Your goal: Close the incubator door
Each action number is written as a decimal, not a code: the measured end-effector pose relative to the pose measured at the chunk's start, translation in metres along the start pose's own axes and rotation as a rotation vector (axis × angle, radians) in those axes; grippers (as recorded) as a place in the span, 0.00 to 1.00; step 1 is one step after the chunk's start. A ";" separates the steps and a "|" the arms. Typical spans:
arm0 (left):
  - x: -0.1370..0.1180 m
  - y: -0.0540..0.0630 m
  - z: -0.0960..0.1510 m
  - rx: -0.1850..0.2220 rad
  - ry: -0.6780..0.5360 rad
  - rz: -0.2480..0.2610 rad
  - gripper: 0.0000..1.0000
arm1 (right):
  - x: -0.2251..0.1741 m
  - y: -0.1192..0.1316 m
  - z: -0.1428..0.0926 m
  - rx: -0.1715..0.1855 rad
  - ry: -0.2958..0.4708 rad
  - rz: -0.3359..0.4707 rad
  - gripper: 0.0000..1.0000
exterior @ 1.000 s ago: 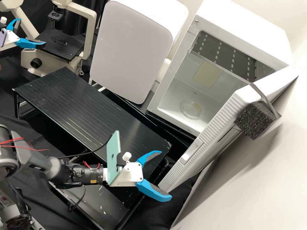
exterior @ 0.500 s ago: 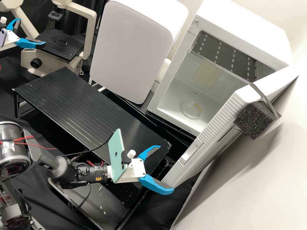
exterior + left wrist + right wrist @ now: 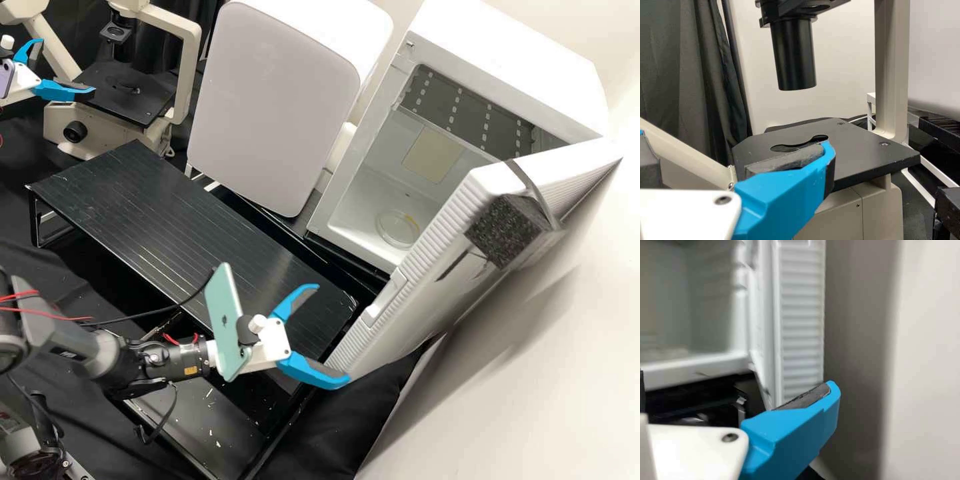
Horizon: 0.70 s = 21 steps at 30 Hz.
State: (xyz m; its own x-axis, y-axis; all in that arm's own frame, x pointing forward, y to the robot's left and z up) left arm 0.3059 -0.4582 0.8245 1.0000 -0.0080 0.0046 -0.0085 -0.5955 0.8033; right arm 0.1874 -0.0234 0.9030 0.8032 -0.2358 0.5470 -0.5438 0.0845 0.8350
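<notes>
Right gripper (image 3: 329,335) near the middle of the scene, spread wide and holding nothing: meant, most likely, for pushing rather than pinching. With one finger (image 3: 310,372), lies right at the near lower corner of the incubator door (image 3: 427,300); firm contact hard to confirm. Well away from the hinge at the far right, so good leverage there, and no grip on the handle (image 3: 385,297) needed. At the right, door wide open in front of the incubator (image 3: 500,60), with closing mostly left to do. Inside, on the floor, a clear dish (image 3: 398,229), flat and so probably safe from a gentle swing. Next, push left and far, following the hinge's arc; beware of slipping off the corner. At the far left, left gripper (image 3: 66,68), also spread, by the microscope (image 3: 190,73), clear of the door's path.
</notes>
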 end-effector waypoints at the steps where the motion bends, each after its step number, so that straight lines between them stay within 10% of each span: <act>1: 0.000 0.000 0.000 0.000 0.000 0.000 1.00 | -0.005 0.001 -0.004 0.015 0.023 -0.006 1.00; 21: 0.000 0.000 0.000 0.000 0.000 0.000 1.00 | -0.063 -0.025 -0.080 0.151 0.596 -0.367 1.00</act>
State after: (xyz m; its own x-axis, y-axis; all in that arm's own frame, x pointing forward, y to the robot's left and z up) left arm 0.3059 -0.4582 0.8245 1.0000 -0.0080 0.0046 -0.0085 -0.5955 0.8033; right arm 0.1697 0.0670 0.8520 0.9134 0.3495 0.2088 -0.2065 -0.0444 0.9774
